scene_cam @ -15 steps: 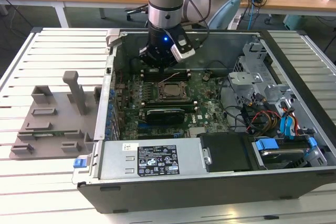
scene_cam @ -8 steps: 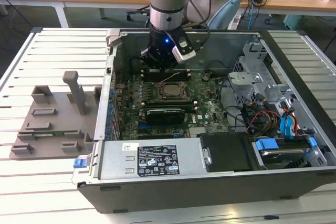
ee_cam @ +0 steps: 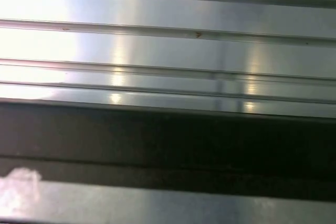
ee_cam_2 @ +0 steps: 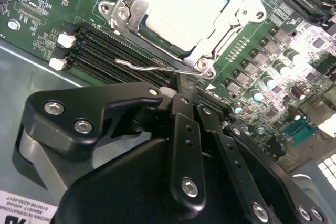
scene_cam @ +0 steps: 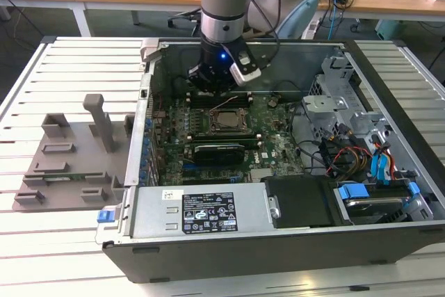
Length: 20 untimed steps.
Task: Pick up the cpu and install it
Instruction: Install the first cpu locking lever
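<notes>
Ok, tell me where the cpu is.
The cpu sits in the motherboard socket inside the computer case, just below the gripper in the exterior view.

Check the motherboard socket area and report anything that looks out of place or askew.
Nothing looks damaged or spilled. The cpu lies flat and square inside the socket frame, already seated. One thing worth noting: the thin wire retention lever stands clear along the frame's edge beside the gripper, so it may not be latched.

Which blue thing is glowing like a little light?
The blue light on the arm's wrist above the board glows; the blue clips at the case's front corner are plain plastic.
</notes>
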Available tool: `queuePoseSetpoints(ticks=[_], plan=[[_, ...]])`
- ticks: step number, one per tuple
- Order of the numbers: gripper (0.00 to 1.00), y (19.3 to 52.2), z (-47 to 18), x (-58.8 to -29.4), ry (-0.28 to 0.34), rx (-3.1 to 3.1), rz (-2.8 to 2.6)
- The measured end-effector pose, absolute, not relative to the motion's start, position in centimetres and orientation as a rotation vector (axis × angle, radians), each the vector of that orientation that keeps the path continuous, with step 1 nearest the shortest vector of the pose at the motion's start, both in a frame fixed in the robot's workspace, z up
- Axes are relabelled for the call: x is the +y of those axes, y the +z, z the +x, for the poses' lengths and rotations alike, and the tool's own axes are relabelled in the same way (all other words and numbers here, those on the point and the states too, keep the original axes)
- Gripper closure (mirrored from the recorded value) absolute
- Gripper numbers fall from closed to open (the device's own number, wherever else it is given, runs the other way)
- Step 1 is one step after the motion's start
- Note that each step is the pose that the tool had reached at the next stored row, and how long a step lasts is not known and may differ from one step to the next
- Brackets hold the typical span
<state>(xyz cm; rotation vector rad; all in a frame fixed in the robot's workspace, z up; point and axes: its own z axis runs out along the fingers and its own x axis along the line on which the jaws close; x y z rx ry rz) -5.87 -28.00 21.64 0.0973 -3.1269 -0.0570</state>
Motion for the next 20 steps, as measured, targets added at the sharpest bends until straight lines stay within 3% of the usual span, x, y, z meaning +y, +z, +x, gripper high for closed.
queuePoseSetpoints(ticks=[20], plan=[[0.89, 20.8, -3.9, -28.0, -0.057, -3.126, 0.097]])
